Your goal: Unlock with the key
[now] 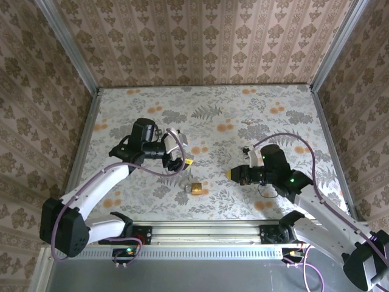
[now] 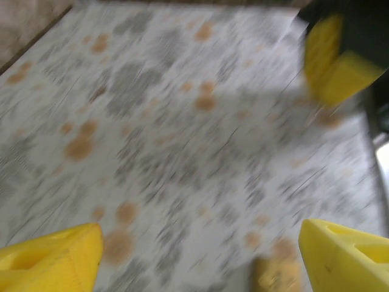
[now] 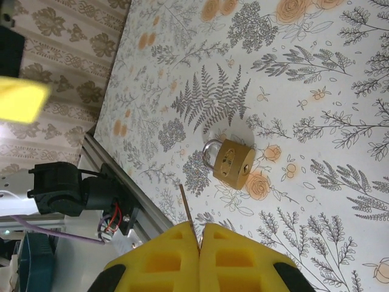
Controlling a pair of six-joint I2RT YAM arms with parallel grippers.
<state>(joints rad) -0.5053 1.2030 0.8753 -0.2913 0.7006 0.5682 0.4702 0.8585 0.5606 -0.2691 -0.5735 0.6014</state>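
Brass-gold padlock with silver shackle (image 1: 196, 188) lies on the flowered table (image 1: 255, 109) near the left gripper (image 1: 182, 161). Left wrist: its yellow fingers (image 2: 55, 258) stand spread, empty. Right wrist: right gripper (image 3: 199, 234) pinches the thin dark-grey metal key (image 3: 186, 207), tip forward, probably ready for insertion.

bright even light; left wrist view blurry

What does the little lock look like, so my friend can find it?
Start at the flowery table and go to the middle of its near edge, by the metal rail. The padlock lies there, flat on the tabletop. It is small, brass-gold with a silver loop, shiny beside the printed orange flowers.
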